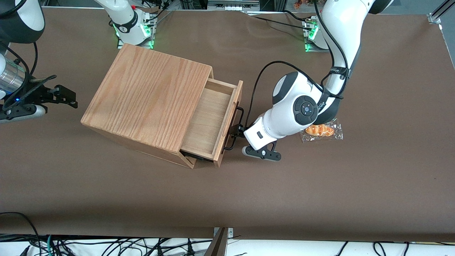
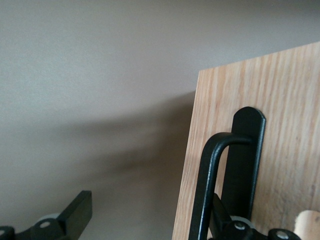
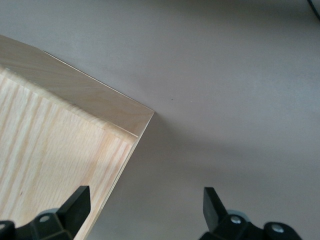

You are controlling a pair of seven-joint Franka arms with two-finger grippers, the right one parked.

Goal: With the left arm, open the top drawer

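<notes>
You see the drawer (image 1: 209, 117) pulled partway out of the cabinet (image 1: 149, 96): light wood, pale bare bottom, thin black bar handle (image 1: 237, 122) across its front. The gripper (image 1: 237, 132) sits at the handle, one finger (image 2: 75, 214) wide of it, jaws spread and gripping nothing. A wrapped snack (image 1: 321, 131) lies beside the left arm (image 1: 295, 106).

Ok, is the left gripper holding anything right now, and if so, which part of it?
The gripper is at the top drawer, at the black bar handle on its front; one finger stands clear of the bar. The jaws are spread and not gripping the bar.
</notes>
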